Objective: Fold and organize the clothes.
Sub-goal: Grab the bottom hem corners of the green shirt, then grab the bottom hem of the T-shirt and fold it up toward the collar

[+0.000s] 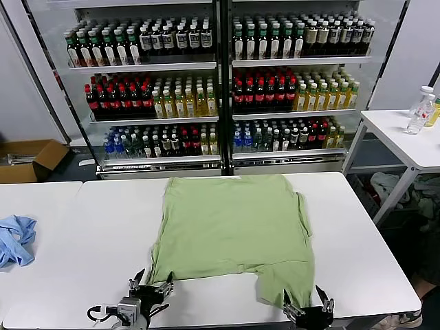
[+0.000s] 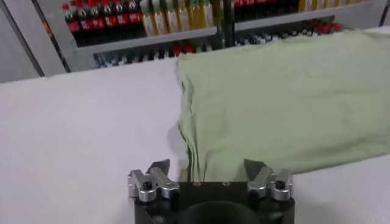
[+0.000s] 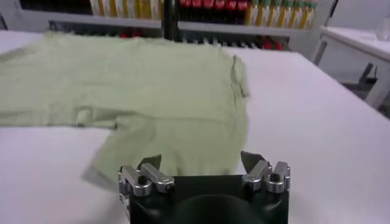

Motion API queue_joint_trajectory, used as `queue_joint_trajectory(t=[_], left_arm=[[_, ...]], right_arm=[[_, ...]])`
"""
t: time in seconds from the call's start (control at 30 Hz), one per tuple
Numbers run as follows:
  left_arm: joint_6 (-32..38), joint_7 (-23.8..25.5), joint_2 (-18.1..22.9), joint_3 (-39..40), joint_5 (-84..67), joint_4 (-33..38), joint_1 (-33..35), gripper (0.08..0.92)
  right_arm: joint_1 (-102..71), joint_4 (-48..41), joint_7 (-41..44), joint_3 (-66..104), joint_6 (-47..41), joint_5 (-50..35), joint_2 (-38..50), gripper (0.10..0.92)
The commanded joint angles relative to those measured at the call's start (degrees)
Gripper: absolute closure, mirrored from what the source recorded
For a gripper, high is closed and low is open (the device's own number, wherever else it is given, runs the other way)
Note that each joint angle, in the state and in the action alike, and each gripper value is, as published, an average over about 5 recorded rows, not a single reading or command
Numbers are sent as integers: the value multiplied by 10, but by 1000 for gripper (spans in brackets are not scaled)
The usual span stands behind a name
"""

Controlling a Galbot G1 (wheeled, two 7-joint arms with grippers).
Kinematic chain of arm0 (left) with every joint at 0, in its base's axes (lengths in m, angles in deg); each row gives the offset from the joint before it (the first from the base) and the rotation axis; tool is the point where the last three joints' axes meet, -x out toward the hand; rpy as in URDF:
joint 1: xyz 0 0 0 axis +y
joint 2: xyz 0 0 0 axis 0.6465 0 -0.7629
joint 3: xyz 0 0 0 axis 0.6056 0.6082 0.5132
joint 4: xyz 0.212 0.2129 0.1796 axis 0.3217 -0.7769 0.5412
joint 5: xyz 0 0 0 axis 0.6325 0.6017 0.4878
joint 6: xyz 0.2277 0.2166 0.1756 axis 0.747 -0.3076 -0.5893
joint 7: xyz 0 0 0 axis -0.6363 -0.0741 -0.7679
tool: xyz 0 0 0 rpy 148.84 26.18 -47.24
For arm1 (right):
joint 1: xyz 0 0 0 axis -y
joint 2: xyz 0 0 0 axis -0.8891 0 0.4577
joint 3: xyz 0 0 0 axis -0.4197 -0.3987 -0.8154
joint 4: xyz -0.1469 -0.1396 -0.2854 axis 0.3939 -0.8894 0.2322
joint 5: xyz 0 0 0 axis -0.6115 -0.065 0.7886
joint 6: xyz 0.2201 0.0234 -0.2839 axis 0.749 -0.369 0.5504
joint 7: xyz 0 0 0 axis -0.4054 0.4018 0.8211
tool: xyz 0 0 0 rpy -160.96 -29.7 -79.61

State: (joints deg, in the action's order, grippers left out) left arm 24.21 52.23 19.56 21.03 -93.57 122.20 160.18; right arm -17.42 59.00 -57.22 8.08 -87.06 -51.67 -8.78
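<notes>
The light green shirt (image 1: 234, 230) lies flat on the white table (image 1: 89, 234), partly folded, plain side up; collar, buttons and print are hidden. A sleeve flap (image 1: 285, 282) hangs toward the front right. My left gripper (image 1: 151, 283) is open at the shirt's front left corner, its jaws either side of the folded edge (image 2: 192, 152). My right gripper (image 1: 307, 302) is open at the front right, over the end of the sleeve flap (image 3: 183, 146). Neither holds cloth.
A light blue cloth (image 1: 15, 239) lies crumpled at the table's left edge. Two drink fridges (image 1: 220, 82) stand behind the table. A side table (image 1: 405, 134) with a bottle (image 1: 421, 110) stands at the right, a cardboard box (image 1: 27, 159) on the floor at the left.
</notes>
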Motion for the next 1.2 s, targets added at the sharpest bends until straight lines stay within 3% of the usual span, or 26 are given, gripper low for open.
queue_joint_trajectory(t=[0.03,0.57,0.67,0.9,1.2], left_arm=[[-20,2,-5,0,-23,-13,-3,395],[24,24,-24,-21,-62,54,13,839],[39,29,-31,-36,-69,71,10,900],[52,44,-40,-65,-99,90,-9,915],[42,70,-24,-44,-84,7,-117,915]], right_arm=[[-6,-14,-4,-6,-20,-12,-3,464],[19,17,30,40,73,-50,32,895],[43,28,34,59,89,-72,49,919],[125,33,28,82,93,-134,91,919],[308,-72,15,26,74,-168,147,919]])
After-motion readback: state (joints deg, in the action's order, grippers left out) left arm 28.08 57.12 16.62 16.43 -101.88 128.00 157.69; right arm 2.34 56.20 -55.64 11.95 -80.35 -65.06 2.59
